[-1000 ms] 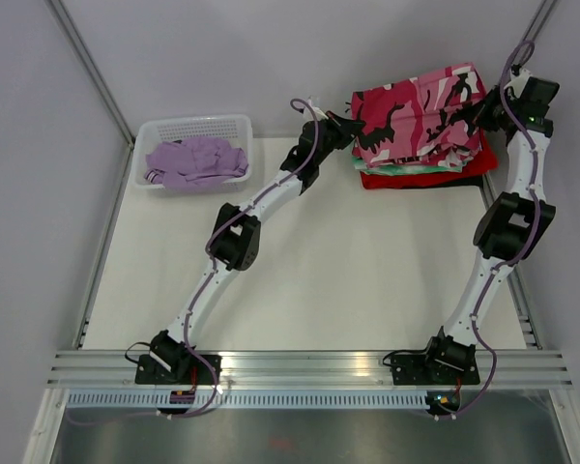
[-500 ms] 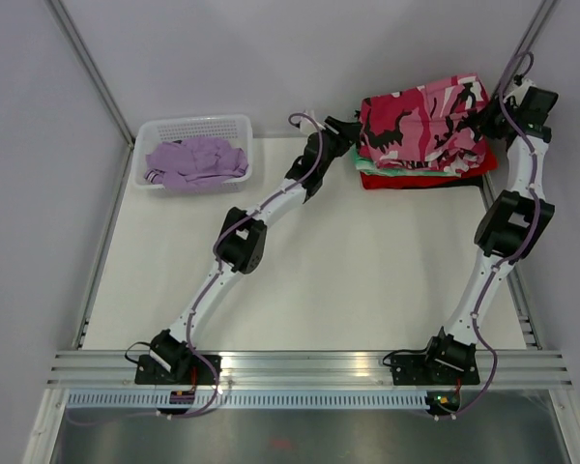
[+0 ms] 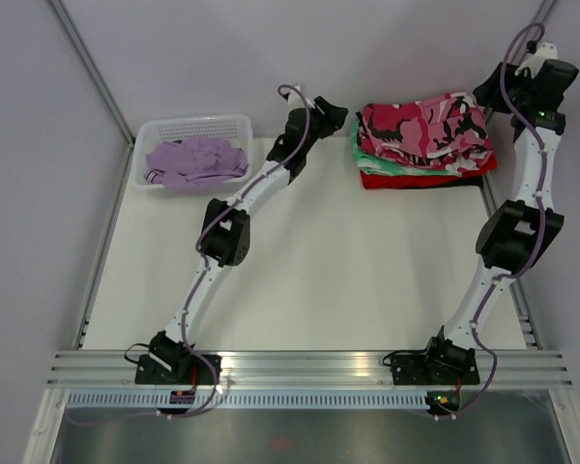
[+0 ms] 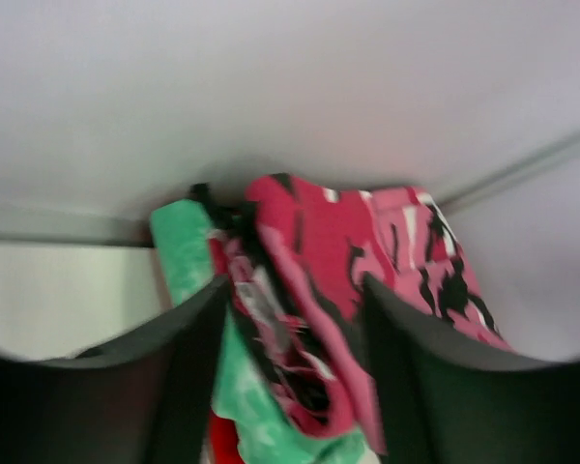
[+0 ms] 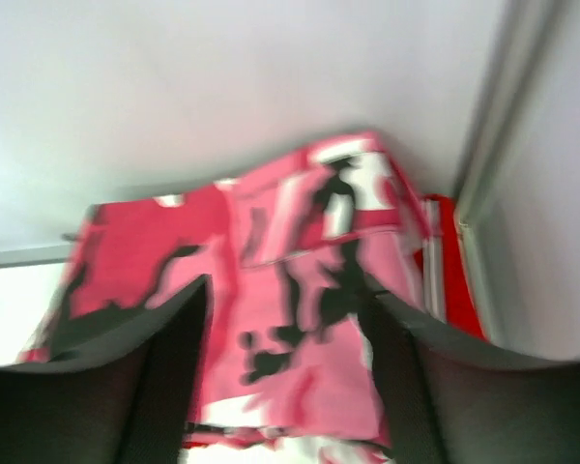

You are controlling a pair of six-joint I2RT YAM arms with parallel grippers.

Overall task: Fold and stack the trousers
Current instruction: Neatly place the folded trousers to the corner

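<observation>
Both grippers, left gripper [image 4: 292, 285] and right gripper [image 5: 285, 288], stand wide and empty, flanking the pile where the folded camouflage trousers [image 3: 423, 124] top the green tie-dye garment [image 3: 367, 159] and red garment [image 3: 425, 180]. The lilac trousers [image 3: 195, 159] lie crumpled in the basket [image 3: 193, 124]. My worry from here — a fingertip snagging a loose fold and dragging the pile askew.

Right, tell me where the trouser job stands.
Done: the camouflage trousers lie folded atop the green-and-white garment and red garment. In hand: nothing; left hand and right hand both stand open. Left: the lilac trousers, crumpled in the basket, need folding and stacking.
</observation>
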